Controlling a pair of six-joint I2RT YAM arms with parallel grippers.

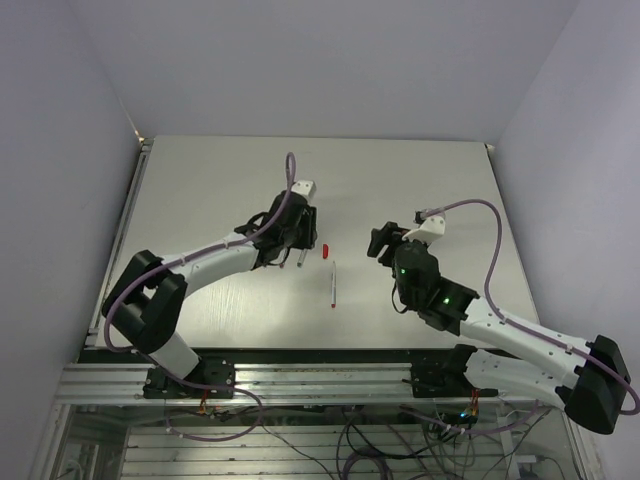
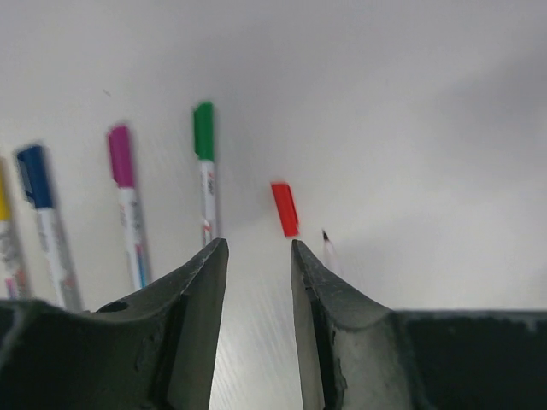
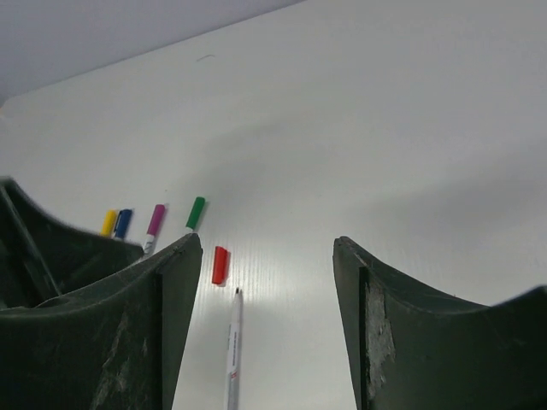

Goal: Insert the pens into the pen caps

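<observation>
Four pens [image 2: 130, 213] lie capped near the left gripper [image 2: 256, 248], slightly open and empty, while the last pen [image 3: 232, 350] lies bare, tip just beside the loose red cap [image 3: 220, 265], before the partly open, empty right gripper [image 3: 267, 242].

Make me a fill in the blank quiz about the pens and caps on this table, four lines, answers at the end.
The only loose cap on the table is ____ in colour.
The bare pen lies beside it, and the capped pens number ____.
The nearest capped pen to the loose cap wears a ____ cap.
The left gripper and right gripper are both ____ and hold nothing.
Answers: red; four; green; open.
</observation>
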